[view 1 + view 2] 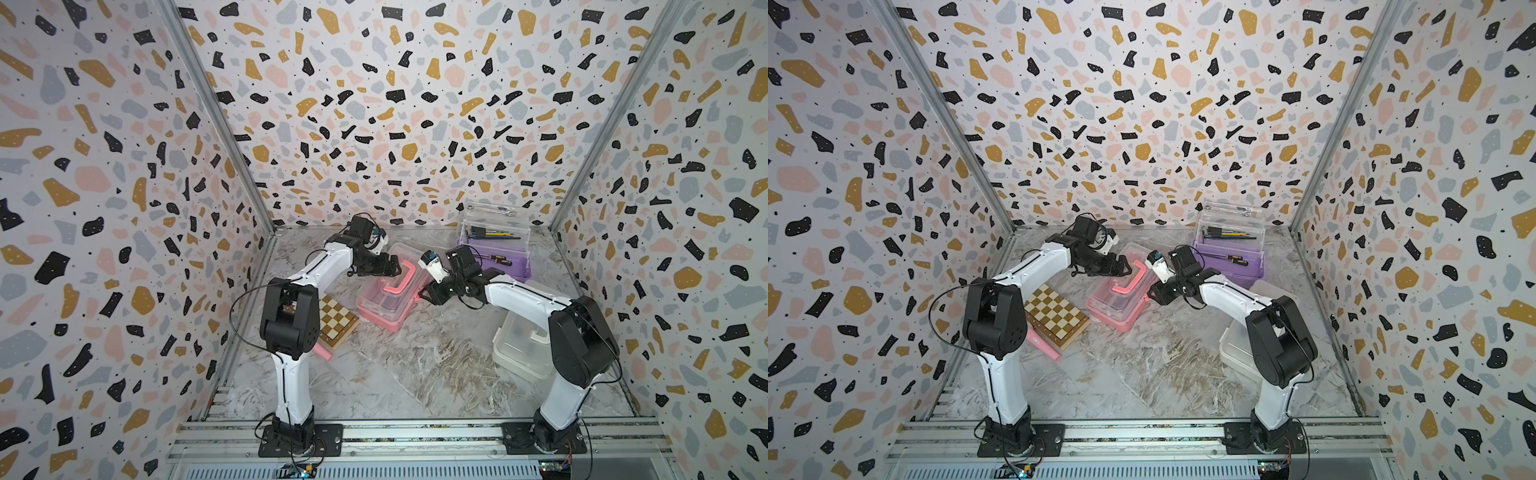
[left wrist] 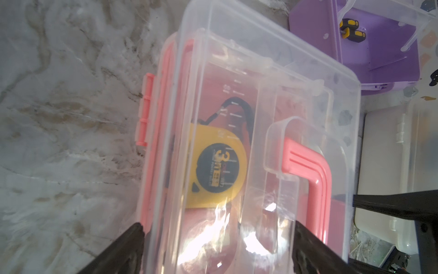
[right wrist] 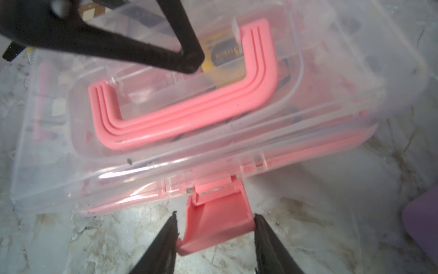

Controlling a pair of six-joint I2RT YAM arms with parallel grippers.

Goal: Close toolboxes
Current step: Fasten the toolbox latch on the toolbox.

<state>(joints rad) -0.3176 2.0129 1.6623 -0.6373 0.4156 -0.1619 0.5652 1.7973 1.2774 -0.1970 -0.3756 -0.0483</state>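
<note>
Overhead, in both top views, a marbled grey-and-brown tabletop (image 1: 415,365) is lying inside a booth whose three walls (image 1: 374,104) are wearing a terrazzo print of black, ochre, pink and grey. An aluminium rail (image 1: 415,432) is carrying both arm bases along the near edge. The pink toolbox (image 1: 382,309) is sitting mid-table at an angle with its lid down, just beside the chessboard box (image 1: 336,320). The purple toolbox (image 1: 511,266) is standing by the back wall with its clear lid upright. The white toolbox (image 1: 519,345) is lying by the right arm's elbow, partly hidden. The left gripper (image 1: 397,268) is hanging over the pink box's far end, and the right gripper (image 1: 426,296) is sitting at the side facing the right arm.

In the left wrist view, the left gripper (image 2: 218,224) is standing spread wide and gripping nothing. Its fingers (image 2: 123,249) are straddling the clear lid, and a yellow tape measure (image 2: 218,170) is showing beneath it.

In the right wrist view, the right gripper (image 3: 215,214) is clamping the pink latch (image 3: 213,232), one finger against each flank. The latch is jutting out from the box's front edge over bare marble. One left fingertip is sitting at the lid beside the pink handle (image 3: 189,118); whether it is touching cannot be told.
</note>
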